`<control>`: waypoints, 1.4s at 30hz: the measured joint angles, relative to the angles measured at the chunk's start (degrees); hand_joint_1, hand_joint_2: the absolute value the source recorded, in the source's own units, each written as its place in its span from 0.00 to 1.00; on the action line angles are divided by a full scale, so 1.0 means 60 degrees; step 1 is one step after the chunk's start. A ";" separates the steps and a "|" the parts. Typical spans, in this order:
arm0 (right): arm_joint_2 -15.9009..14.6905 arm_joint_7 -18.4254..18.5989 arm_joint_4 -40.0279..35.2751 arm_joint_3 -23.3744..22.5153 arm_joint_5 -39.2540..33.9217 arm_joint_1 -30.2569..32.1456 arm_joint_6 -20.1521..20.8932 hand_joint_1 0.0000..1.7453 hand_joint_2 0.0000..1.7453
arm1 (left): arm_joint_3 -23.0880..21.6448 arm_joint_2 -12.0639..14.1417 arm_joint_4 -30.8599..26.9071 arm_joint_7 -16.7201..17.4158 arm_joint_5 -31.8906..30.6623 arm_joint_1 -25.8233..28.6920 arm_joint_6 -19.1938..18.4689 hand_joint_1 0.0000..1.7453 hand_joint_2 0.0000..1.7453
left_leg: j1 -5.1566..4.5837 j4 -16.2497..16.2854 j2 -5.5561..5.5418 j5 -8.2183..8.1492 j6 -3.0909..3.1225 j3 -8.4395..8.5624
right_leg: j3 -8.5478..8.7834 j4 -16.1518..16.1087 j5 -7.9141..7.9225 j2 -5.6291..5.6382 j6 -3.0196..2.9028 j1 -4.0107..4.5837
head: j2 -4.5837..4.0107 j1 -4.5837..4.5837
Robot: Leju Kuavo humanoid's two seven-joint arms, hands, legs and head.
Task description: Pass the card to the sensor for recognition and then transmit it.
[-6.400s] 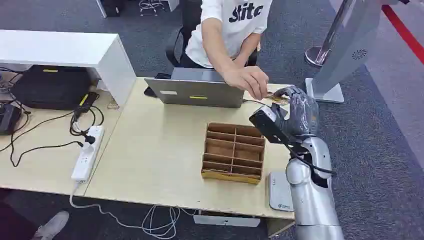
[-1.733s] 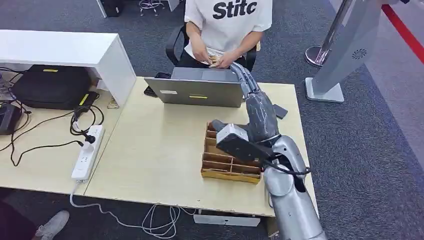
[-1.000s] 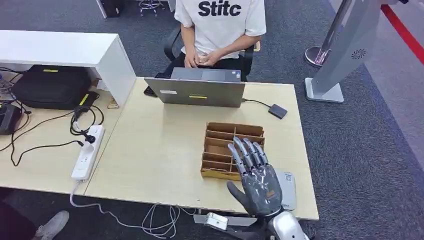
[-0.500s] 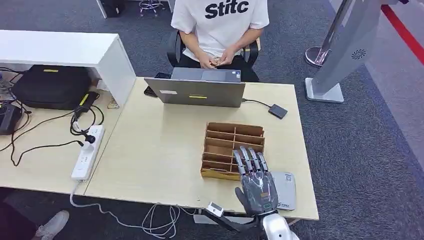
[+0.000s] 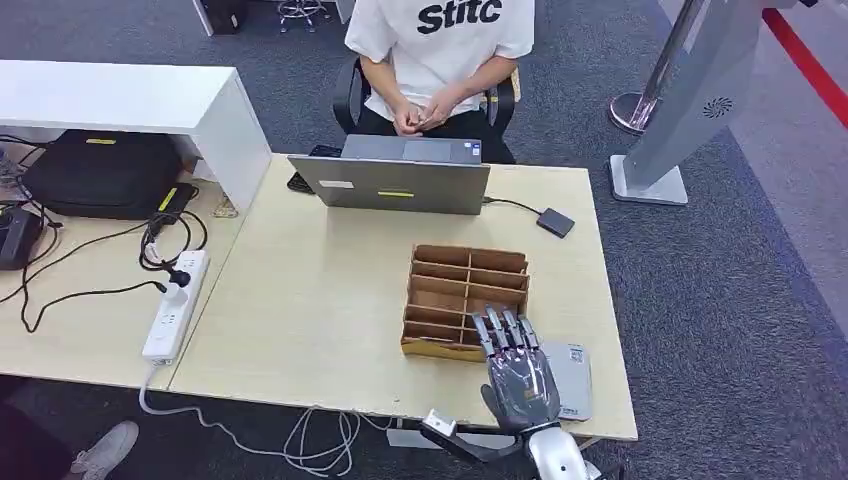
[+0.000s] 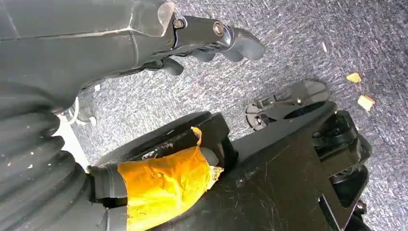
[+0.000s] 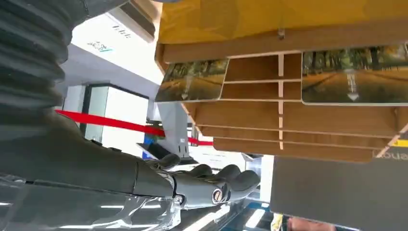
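One pale surface (image 5: 300,300) carries a laptop (image 5: 398,183) and wooden tray (image 5: 465,300); my right hand (image 5: 518,375) hovers, fingers (image 5: 505,330) spread, empty.

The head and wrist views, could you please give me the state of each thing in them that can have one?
right hand: open, fingers spread, holding nothing, over the table's near edge
left hand: open, holding nothing, above the carpet
wooden organizer: upright on the table, two cards standing in its slots
laptop: lid open, facing the person
power strip: one plug in
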 joint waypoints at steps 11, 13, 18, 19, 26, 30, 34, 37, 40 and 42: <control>-0.0004 0.0135 0.0058 -0.0354 0.0000 0.0083 0.0004 0.00 1.00 | 0.0044 0.0004 0.0000 0.0000 0.0055 0.0002 0.0018 0.00 1.00 | 0.0000 0.0000 -0.0001 0.0000 0.0000 -0.0001 | 0.0001 0.0000 0.0001 -0.0001 0.0000 0.0000 | 0.0000 0.0000; 0.0000 0.0056 0.0018 -0.0437 0.0000 0.0126 0.0087 0.00 1.00 | 0.0047 0.0004 0.0000 0.0000 0.0080 0.0003 0.0026 0.00 1.00 | 0.0000 0.0000 -0.0001 0.0000 0.0000 0.0000 | 0.0000 0.0000 0.0001 0.0000 0.0000 0.0000 | 0.0000 0.0000; 0.0157 -0.0353 -0.0120 -0.0966 0.0000 0.0316 0.0313 0.00 1.00 | 0.0062 0.0000 0.0000 0.0000 0.0113 0.0006 0.0098 0.00 1.00 | 0.0001 0.0000 -0.0001 0.0000 0.0000 -0.0001 | 0.0000 0.0000 0.0000 0.0000 0.0000 0.0001 | 0.0000 0.0000; 0.0164 -0.0371 -0.0142 -0.1038 0.0000 0.0329 0.0367 0.00 1.00 | 0.0066 0.0000 0.0000 0.0000 0.0120 0.0006 0.0102 0.00 1.00 | 0.0002 0.0000 -0.0001 0.0000 0.0000 -0.0001 | 0.0000 0.0000 0.0000 0.0000 0.0000 0.0002 | 0.0000 0.0000; 0.0241 -0.0405 -0.0284 -0.1246 0.0000 0.0413 0.0419 0.00 1.00 | 0.0084 0.0000 0.0000 0.0000 0.0146 0.0005 0.0128 0.00 1.00 | 0.0002 0.0000 0.0000 0.0001 0.0000 0.0000 | 0.0001 0.0000 0.0001 0.0000 -0.0001 0.0002 | 0.0000 0.0000; 0.0324 -0.0536 -0.0288 -0.1428 0.0000 0.0459 0.0412 0.00 1.00 | 0.0095 0.0000 0.0000 0.0000 0.0146 0.0005 0.0127 0.00 1.00 | 0.0002 0.0000 -0.0001 0.0000 0.0000 0.0000 | 0.0001 0.0000 0.0001 0.0001 -0.0001 0.0002 | 0.0000 0.0000; 0.0372 -0.0660 -0.0288 -0.1475 0.0000 0.0466 0.0412 0.00 1.00 | 0.0098 0.0000 0.0000 0.0000 0.0142 0.0005 0.0128 0.00 1.00 | 0.0002 0.0000 -0.0001 0.0000 0.0000 0.0000 | 0.0001 0.0000 0.0001 0.0000 0.0000 0.0002 | 0.0000 0.0000; 0.0434 -0.0732 -0.0288 -0.1486 0.0000 0.0464 0.0423 0.00 1.00 | 0.0098 0.0000 0.0000 0.0000 0.0138 0.0004 0.0128 0.00 1.00 | 0.0003 0.0000 0.0000 0.0000 0.0000 0.0000 | 0.0001 0.0000 0.0001 0.0000 -0.0001 0.0002 | 0.0000 0.0000; 0.0492 -0.0758 -0.0291 -0.1483 0.0000 0.0457 0.0430 0.00 1.00 | 0.0098 0.0000 0.0000 0.0000 0.0113 0.0004 0.0124 0.00 1.00 | 0.0003 0.0000 -0.0001 0.0001 0.0000 -0.0001 | 0.0001 0.0000 0.0001 0.0000 -0.0001 0.0002 | 0.0000 0.0000; 0.0513 -0.0758 -0.0291 -0.1483 0.0000 0.0448 0.0433 0.00 1.00 | 0.0098 0.0000 0.0000 0.0000 0.0106 0.0004 0.0124 0.00 1.00 | 0.0004 0.0000 -0.0001 0.0001 0.0000 -0.0001 | 0.0002 0.0001 0.0001 -0.0001 -0.0001 0.0003 | 0.0000 0.0000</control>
